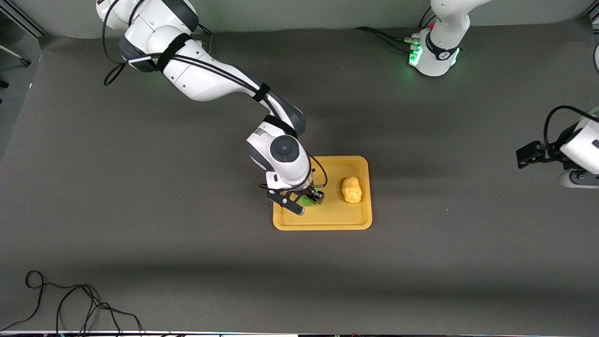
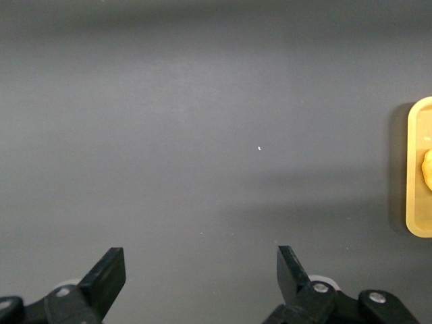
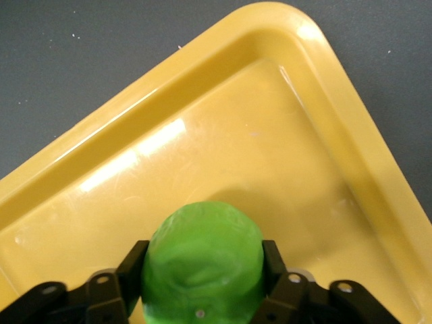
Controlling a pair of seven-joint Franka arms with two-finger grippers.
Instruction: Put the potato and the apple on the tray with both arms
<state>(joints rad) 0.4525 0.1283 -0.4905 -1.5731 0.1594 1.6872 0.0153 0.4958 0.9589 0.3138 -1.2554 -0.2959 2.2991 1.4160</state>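
The orange-yellow tray (image 1: 327, 220) lies in the middle of the table. The lumpy yellow-orange potato (image 1: 351, 189) lies on it, toward the left arm's end. My right gripper (image 1: 304, 202) is over the tray's other end, opening around the green apple (image 1: 307, 200). In the right wrist view the apple (image 3: 202, 260) sits between the fingers of the right gripper (image 3: 202, 270), low over the tray floor (image 3: 270, 135). My left gripper (image 1: 526, 157) moves open and empty over bare table at the left arm's end. It shows wide open in the left wrist view (image 2: 199, 270), with the tray's edge (image 2: 418, 175) and the potato (image 2: 427, 169) in sight.
A dark grey mat (image 1: 140, 210) covers the table. A loose black cable (image 1: 70, 299) lies near the front edge at the right arm's end. The left arm's base (image 1: 435, 51) stands at the back.
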